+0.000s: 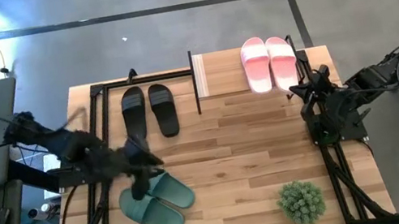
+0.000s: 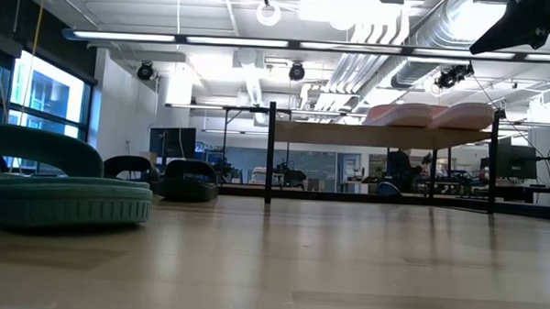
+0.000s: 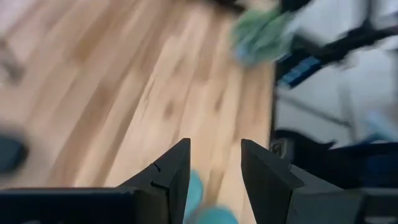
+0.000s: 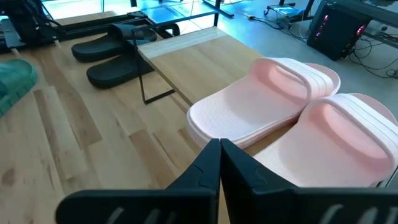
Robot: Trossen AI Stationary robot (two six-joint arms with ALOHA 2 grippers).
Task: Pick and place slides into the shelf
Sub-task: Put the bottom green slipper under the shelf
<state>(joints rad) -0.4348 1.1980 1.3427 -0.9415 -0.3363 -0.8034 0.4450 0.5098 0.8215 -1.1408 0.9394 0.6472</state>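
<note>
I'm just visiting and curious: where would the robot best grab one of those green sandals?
Probably by the wide strap of a green sandal, coming straight down from above. It lies flat, sole down, so the arched strap is the raised part. The left tool, open, hovers right there.

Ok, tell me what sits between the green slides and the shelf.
The green slides lie at the table's near left, under the left gripper. The black slides sit left of the shelf, off the straight path. Only bare tabletop lies between; pink slides already occupy the shelf's right part.
</note>
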